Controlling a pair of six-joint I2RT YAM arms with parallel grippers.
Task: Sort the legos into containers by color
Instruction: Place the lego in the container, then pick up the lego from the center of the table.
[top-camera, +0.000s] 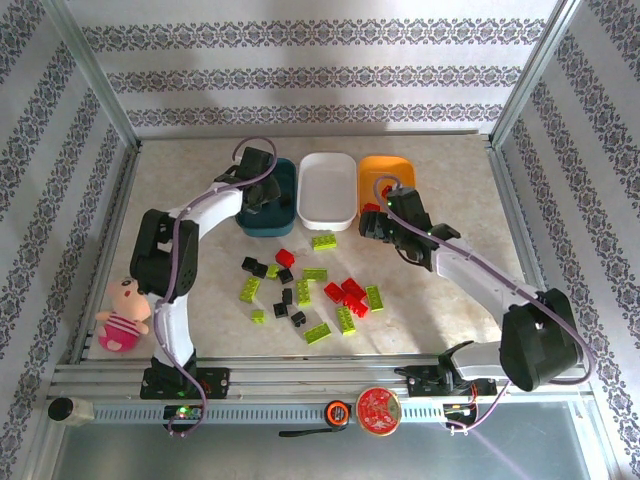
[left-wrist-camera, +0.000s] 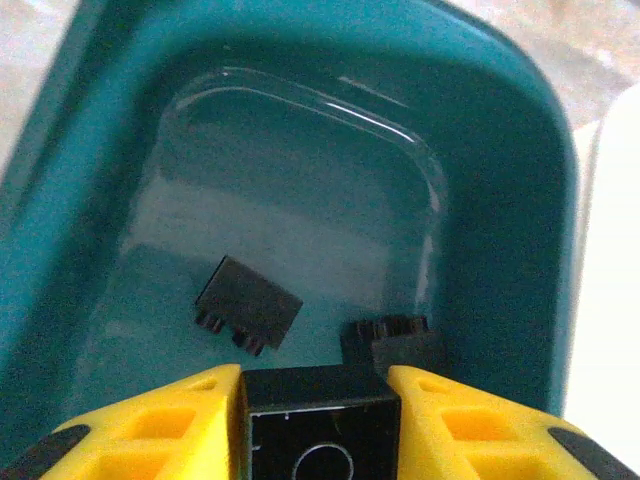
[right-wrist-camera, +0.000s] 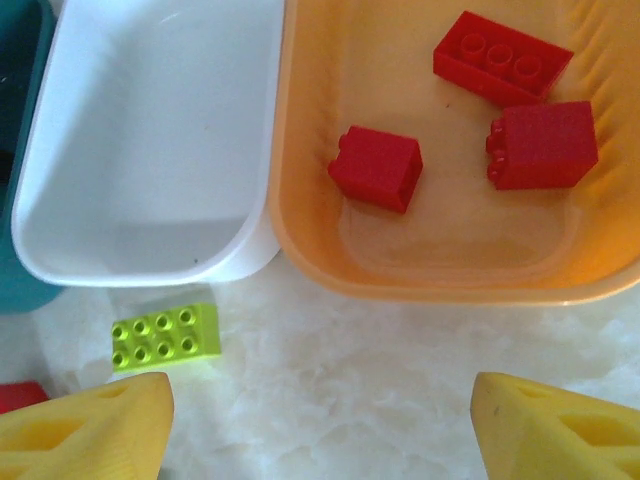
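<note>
Nearest the lens, bolted at the front rail, stand the left arm (top-camera: 175, 260) and the right arm (top-camera: 480, 275), both reaching out over the marbled tabletop (top-camera: 440, 310). Along the far edge, three trays sit side by side: the teal tray (top-camera: 290, 200) on the left, the white tray (top-camera: 328, 185) in the middle, the orange tray (top-camera: 385, 170) on the right. At the left edge, a pink doll (top-camera: 122, 315) sits beside the left arm's base. Hanging over the teal tray, the left end effector (top-camera: 258, 190) has its yellow fingers (left-wrist-camera: 160, 420) flush against both sides of a held black brick (left-wrist-camera: 320, 420), clamped on it above the tray floor, where two black bricks (left-wrist-camera: 248, 305) lie apart. Just in front of the orange tray, the right end effector (top-camera: 385, 225) hovers over the tabletop, fingers spread wide apart. Inside the orange tray lie three red bricks (right-wrist-camera: 376, 168). One lime brick (right-wrist-camera: 166, 336) rests on the tabletop just beside the white tray's near rim. Scattered mid-tabletop between the arms lie the loose bricks (top-camera: 310, 290) in red, lime and black
</note>
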